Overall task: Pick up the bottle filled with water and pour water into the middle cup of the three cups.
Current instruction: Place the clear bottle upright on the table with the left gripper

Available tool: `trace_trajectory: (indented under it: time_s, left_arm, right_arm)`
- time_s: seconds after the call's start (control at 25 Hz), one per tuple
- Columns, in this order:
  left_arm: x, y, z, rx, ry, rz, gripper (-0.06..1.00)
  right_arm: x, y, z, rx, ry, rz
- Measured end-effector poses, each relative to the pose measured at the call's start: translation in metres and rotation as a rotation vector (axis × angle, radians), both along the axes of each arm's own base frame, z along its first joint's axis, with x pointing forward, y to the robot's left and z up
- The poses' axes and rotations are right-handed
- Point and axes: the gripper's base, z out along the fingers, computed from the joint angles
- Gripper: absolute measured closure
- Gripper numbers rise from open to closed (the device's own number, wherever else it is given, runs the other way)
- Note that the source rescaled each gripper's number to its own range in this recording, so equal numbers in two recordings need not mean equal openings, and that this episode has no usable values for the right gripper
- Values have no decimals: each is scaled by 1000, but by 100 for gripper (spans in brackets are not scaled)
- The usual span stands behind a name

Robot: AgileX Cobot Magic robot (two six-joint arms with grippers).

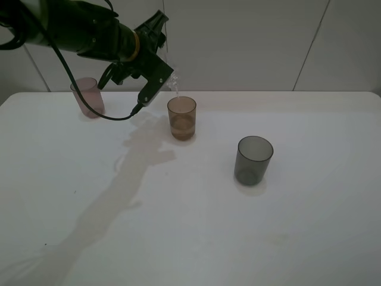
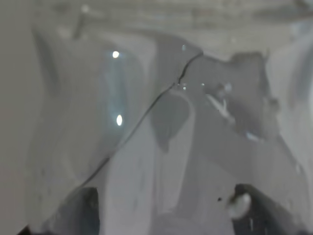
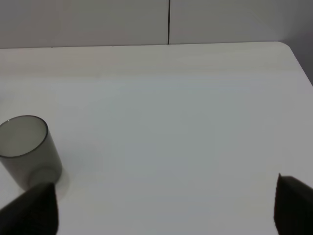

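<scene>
My left gripper (image 1: 159,71) is shut on the clear bottle (image 1: 172,78) and holds it tilted, its neck down over the amber middle cup (image 1: 182,118). A thin stream of water falls into the cup, which holds some water. The bottle (image 2: 161,137) fills the left wrist view, close up, with the dark fingertips (image 2: 247,205) at both sides. The mauve-pink cup (image 1: 88,97) stands at the far left. The dark grey cup (image 1: 253,159) stands at the right and also shows in the right wrist view (image 3: 27,149). My right gripper (image 3: 166,215) is open and empty, out of the exterior view.
The white table (image 1: 190,226) carries the three cups in a diagonal row. A pale wall with panel seams rises behind the far edge. The left arm's cable hangs down near the pink cup.
</scene>
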Motion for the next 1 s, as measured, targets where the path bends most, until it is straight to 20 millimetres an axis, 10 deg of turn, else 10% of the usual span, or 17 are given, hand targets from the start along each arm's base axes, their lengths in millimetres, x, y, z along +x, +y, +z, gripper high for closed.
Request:
trace_trajectory:
  time_s: [1.0]
  left_arm:
    - [-3,-7,0,-73,29,-42,93]
  right_arm:
    - [0,0,0,0,0,0]
